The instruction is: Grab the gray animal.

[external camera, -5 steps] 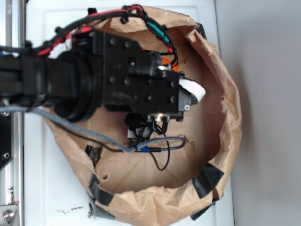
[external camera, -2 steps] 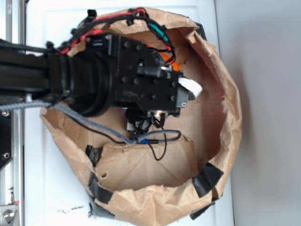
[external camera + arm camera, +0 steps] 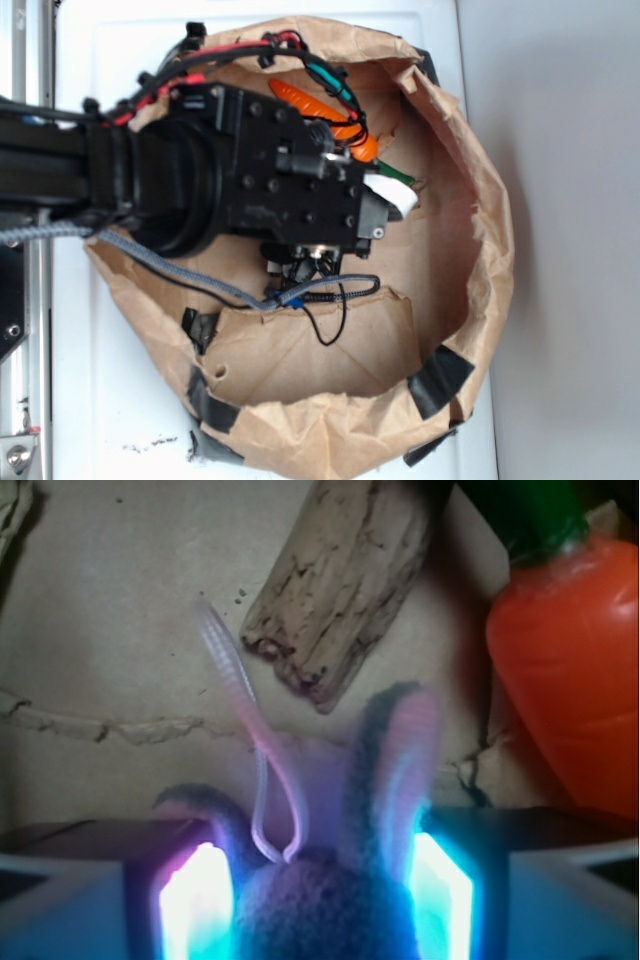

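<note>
The gray animal (image 3: 330,915) is a small plush bunny. In the wrist view its head fills the gap between my gripper's (image 3: 325,880) two glowing pads. One pink-lined ear (image 3: 400,770) stands against the right pad, and the other ear bends over the left finger. A pale hanging loop (image 3: 255,760) rises from its head. My gripper is shut on the bunny. In the exterior view the black arm (image 3: 270,170) hides the bunny, and only the gripper's white tip (image 3: 392,192) shows.
An orange toy carrot (image 3: 325,108) (image 3: 575,670) with a green top lies just beside the gripper. Ahead of the bunny sits a brown piece of bark (image 3: 340,580). All of this rests inside a crumpled brown paper bag with raised walls (image 3: 485,230).
The arm has shifted left and slightly toward the bottom of the exterior view. This uncovered the orange carrot, which it hid a second ago. The white tip moved with it.
</note>
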Controlling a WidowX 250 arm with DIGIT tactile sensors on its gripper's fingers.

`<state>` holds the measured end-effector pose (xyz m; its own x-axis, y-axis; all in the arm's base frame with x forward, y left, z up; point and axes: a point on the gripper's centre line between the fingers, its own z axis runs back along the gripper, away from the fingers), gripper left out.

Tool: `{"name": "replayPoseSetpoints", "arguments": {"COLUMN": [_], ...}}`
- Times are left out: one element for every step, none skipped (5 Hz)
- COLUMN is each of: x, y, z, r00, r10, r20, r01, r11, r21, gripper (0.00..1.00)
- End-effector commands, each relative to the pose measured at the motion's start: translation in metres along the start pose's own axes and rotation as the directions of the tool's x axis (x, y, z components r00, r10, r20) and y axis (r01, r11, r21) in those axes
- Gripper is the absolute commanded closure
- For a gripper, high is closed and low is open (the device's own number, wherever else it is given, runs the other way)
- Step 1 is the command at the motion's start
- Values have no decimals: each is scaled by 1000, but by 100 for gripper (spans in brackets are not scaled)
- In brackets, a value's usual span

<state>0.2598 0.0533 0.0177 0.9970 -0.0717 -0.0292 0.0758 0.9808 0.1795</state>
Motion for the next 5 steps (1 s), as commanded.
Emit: {"name": "replayPoseSetpoints", "arguments": {"x": [-12, -24, -37, -42, -43], "y": [11, 7, 12, 16, 17], "z": [25, 64, 97, 110, 112], "r00": [1000, 999, 995, 993, 992], "r10": [19, 10, -2, -6, -2], "r20": [13, 50, 95, 115, 129], "r01": [-18, -3, 22, 37, 38], "r11": [997, 990, 976, 963, 961], "r21": [-68, -142, -218, -267, -273], "gripper": [100, 100, 100, 100, 100]}}
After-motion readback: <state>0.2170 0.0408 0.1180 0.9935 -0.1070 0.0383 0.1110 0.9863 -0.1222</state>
